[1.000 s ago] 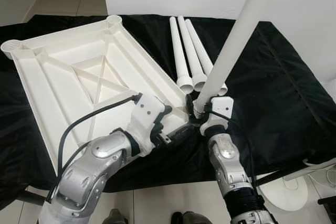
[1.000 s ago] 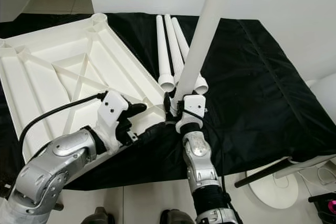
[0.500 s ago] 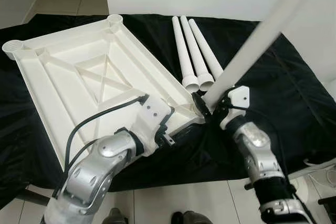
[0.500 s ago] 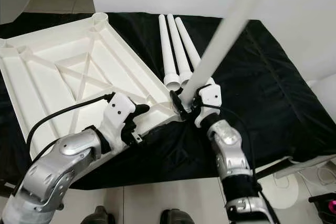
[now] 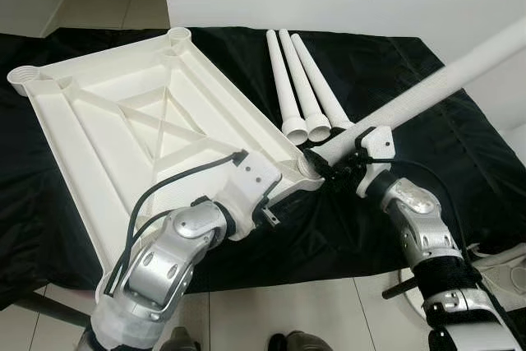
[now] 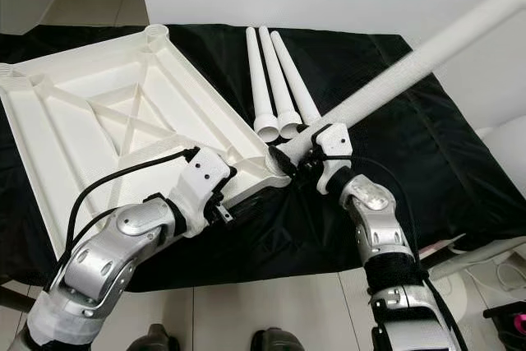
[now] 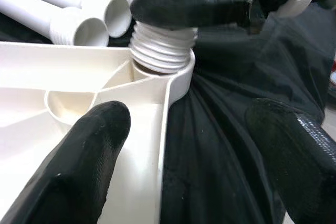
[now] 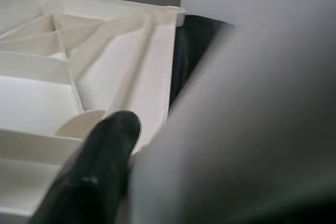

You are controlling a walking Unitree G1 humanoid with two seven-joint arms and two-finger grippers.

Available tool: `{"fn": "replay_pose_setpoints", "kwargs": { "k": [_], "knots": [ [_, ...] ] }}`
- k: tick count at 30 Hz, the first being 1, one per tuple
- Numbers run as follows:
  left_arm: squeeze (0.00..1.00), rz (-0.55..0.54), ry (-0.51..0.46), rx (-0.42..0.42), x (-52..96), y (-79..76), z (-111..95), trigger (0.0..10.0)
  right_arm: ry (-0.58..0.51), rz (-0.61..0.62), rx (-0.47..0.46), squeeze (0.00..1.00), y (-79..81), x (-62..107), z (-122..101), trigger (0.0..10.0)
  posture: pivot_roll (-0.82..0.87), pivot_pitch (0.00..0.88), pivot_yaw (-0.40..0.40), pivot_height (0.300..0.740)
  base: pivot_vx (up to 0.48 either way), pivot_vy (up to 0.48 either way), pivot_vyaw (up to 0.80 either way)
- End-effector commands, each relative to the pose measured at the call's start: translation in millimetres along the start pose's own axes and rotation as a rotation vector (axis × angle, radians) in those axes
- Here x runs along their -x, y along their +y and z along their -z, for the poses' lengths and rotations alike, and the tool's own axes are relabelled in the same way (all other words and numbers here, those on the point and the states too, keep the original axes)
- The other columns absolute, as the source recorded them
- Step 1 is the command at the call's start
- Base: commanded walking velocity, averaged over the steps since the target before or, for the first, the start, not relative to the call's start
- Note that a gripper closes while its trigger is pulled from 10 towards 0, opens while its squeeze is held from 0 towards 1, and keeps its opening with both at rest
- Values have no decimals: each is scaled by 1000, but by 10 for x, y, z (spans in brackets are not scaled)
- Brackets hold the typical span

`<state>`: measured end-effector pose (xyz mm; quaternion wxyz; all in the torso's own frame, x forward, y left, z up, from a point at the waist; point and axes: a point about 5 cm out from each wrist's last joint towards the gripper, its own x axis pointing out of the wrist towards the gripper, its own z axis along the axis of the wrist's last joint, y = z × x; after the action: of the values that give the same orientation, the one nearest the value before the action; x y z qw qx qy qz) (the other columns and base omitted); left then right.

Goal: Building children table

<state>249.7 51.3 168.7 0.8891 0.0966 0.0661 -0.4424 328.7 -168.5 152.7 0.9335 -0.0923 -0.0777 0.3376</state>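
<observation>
My left gripper (image 7: pixel 178 150) sat nearest me at the near corner of the upturned white tabletop (image 5: pixel 123 121), its fingers (image 7: pixel 84 166) spread apart, one over the ribbed underside and one off the edge above the black cloth (image 5: pixel 411 121); it gripped nothing. Just beyond it, my right gripper (image 5: pixel 333 172) was clamped on the table leg (image 5: pixel 427 92) close to its threaded end. That end sat in the corner socket (image 7: pixel 173 74) of the tabletop, with several threads showing above the rim. The leg leaned steeply away from the socket, up toward my right. Farther off, three more white legs (image 5: pixel 300 92) lay side by side on the cloth, just beside the tabletop's edge, open ends toward me.
</observation>
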Motion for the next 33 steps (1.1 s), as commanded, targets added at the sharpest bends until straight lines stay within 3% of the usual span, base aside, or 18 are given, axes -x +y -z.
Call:
{"fn": "replay_pose_setpoints", "kwargs": {
  "k": [1,13,14,16,17,24,26,33],
  "knots": [
    [0,-226,15,-2,-3,130,20,10000,27,-17,-12,0,-2,11,48,0,18,26,-67,740,0,0,0],
    [0,-252,13,-14,2,180,11,10000,20,-72,-49,0,7,-109,74,0,32,42,-74,740,0,0,0],
    [0,-258,14,-12,12,191,12,10000,29,-71,-41,0,28,-106,100,4549,35,48,-75,740,0,0,0],
    [0,-258,14,-12,12,191,12,10000,29,-71,-41,0,28,-106,100,4549,35,48,-75,740,0,0,0],
    [0,-262,14,-11,19,201,13,10000,38,-72,-38,0,48,-102,124,10000,35,48,-75,740,0,0,0],
    [0,-265,18,-13,29,215,11,10000,147,-6,-48,0,105,-144,279,10000,30,57,-64,740,0,0,0],
    [0,-262,18,-16,23,216,8,10000,167,-4,-117,0,103,-190,302,10000,28,57,-59,740,0,0,0],
    [0,-255,18,-24,20,215,1,10000,178,9,-206,0,58,-284,278,10000,28,57,-55,740,0,0,0]
  ]
}}
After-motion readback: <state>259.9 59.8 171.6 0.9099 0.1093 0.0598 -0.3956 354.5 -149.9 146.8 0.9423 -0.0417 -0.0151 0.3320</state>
